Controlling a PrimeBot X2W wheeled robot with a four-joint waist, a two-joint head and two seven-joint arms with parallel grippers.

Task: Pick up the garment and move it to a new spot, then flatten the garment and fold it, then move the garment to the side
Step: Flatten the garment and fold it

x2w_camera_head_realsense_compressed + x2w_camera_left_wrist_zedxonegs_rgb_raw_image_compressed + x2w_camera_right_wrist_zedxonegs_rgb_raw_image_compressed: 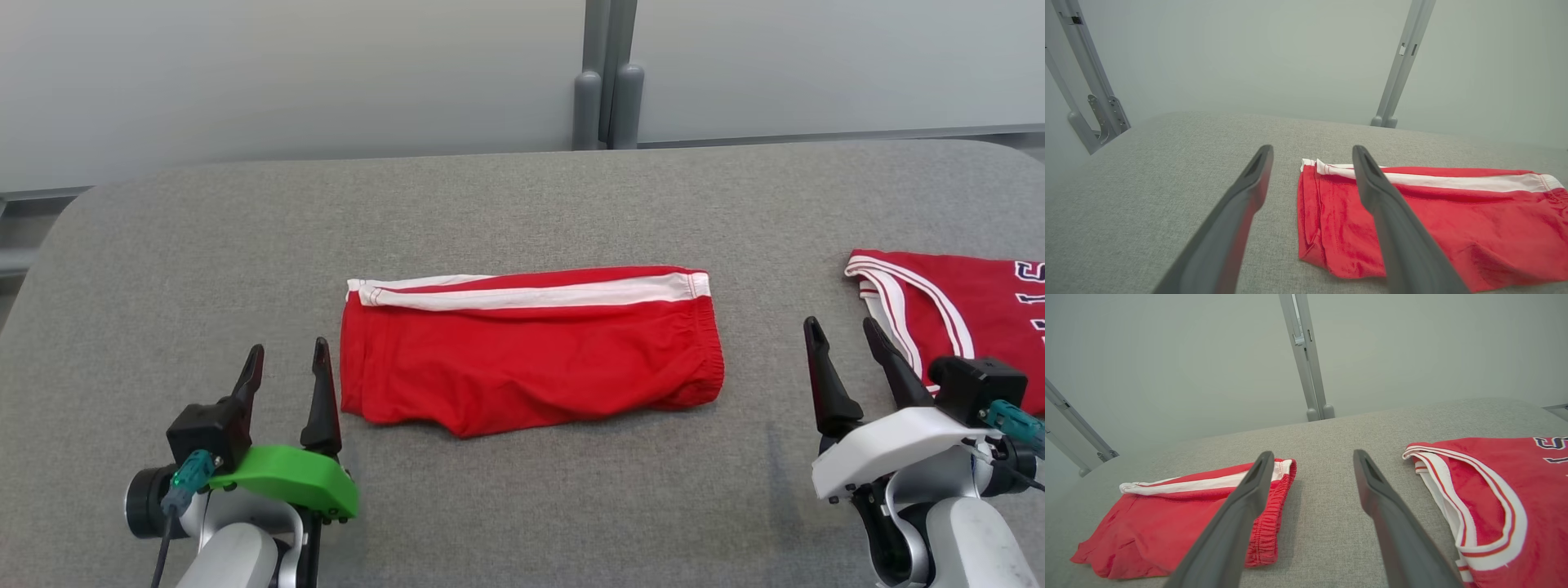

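The garment (531,347) is a pair of red shorts with a white side stripe, folded into a long flat rectangle in the middle of the grey table (522,204). My left gripper (286,363) stands open just left of the shorts' left edge, holding nothing. In the left wrist view its fingertips frame that edge of the shorts (1453,212). My right gripper (841,335) is open and apart from the shorts' elastic waistband end (1267,522), over bare table between the two red pieces of clothing.
A red jersey (963,310) with white and red trim lies at the table's right edge, beside my right gripper, and appears large in the right wrist view (1494,498). Grey posts (608,82) and pale panels stand behind the table.
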